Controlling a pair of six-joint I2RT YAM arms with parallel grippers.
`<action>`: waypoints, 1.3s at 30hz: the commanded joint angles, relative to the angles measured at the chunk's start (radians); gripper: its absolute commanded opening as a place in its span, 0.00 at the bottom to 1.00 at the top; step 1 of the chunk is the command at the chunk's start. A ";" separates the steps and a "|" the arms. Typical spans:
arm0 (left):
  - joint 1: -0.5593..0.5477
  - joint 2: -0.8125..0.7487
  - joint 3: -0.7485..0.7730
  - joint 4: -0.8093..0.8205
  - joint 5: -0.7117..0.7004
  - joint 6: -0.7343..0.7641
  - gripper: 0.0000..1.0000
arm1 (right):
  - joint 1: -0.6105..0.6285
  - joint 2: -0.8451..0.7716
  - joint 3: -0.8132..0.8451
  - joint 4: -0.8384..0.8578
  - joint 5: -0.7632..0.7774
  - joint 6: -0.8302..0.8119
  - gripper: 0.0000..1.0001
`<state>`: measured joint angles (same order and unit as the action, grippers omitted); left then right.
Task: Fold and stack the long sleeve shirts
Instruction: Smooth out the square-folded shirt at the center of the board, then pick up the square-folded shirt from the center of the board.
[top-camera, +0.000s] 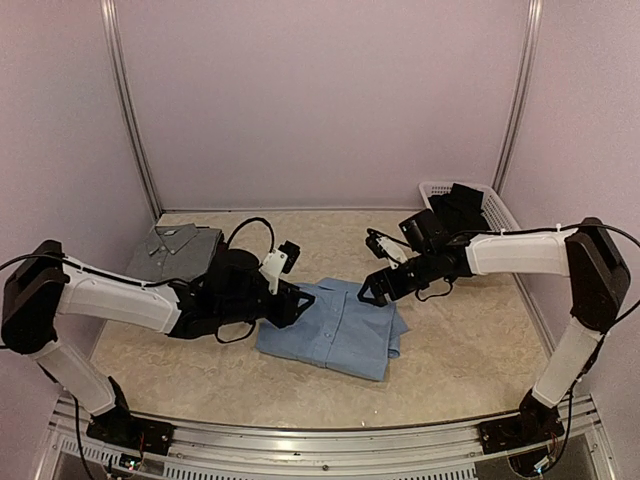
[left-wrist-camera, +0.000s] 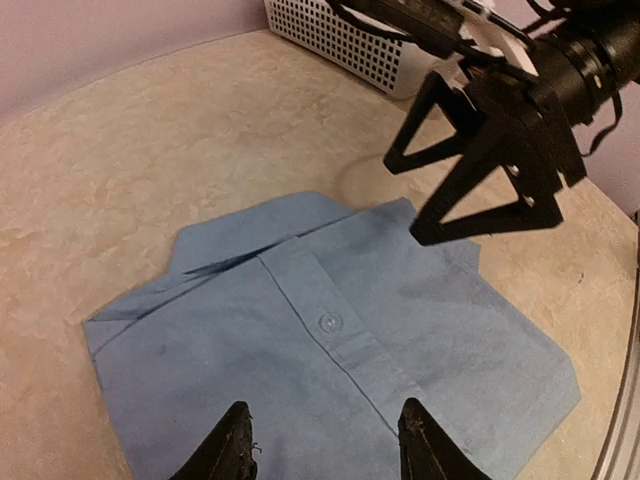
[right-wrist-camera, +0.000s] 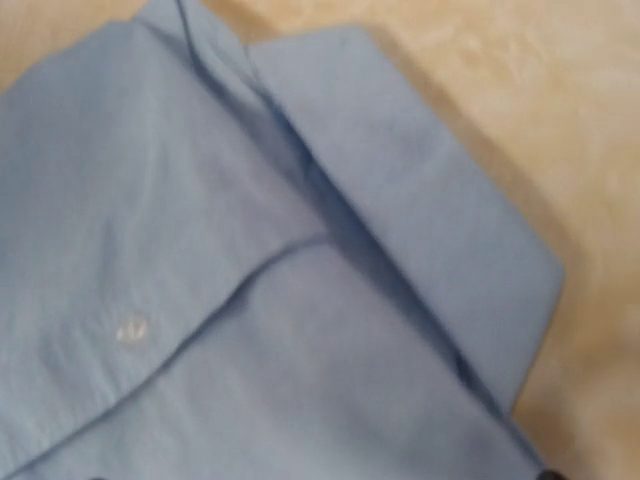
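Observation:
A light blue shirt (top-camera: 335, 332) lies folded, collar up, in the middle of the table. In the left wrist view the light blue shirt (left-wrist-camera: 330, 340) shows its button placket. A grey shirt (top-camera: 180, 248) lies folded at the back left. My left gripper (top-camera: 303, 303) hovers over the blue shirt's left edge; its fingers (left-wrist-camera: 235, 445) stand apart with nothing between them. My right gripper (top-camera: 372, 290) is open above the shirt's far right corner, and the right gripper (left-wrist-camera: 402, 203) shows spread and empty in the left wrist view. The right wrist view is filled by the blue shirt (right-wrist-camera: 250, 300), blurred.
A white mesh basket (top-camera: 495, 205) stands at the back right against the wall, with a dark garment (top-camera: 458, 207) in it. The same basket (left-wrist-camera: 350, 40) sits beyond the right gripper in the left wrist view. Walls close in the table on three sides.

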<state>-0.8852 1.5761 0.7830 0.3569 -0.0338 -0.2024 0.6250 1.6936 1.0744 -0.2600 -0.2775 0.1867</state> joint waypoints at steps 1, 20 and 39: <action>-0.077 -0.037 -0.082 0.050 0.028 -0.041 0.46 | -0.052 0.092 0.090 -0.051 -0.116 -0.068 0.91; -0.209 0.233 -0.049 0.072 -0.086 -0.071 0.45 | -0.116 0.425 0.400 -0.121 -0.328 -0.229 0.94; -0.224 0.249 -0.044 0.055 -0.117 -0.057 0.45 | -0.128 0.569 0.557 -0.269 -0.381 -0.349 0.93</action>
<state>-1.1015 1.8080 0.7265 0.4355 -0.1349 -0.2653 0.5133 2.1838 1.5768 -0.4225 -0.5838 -0.1097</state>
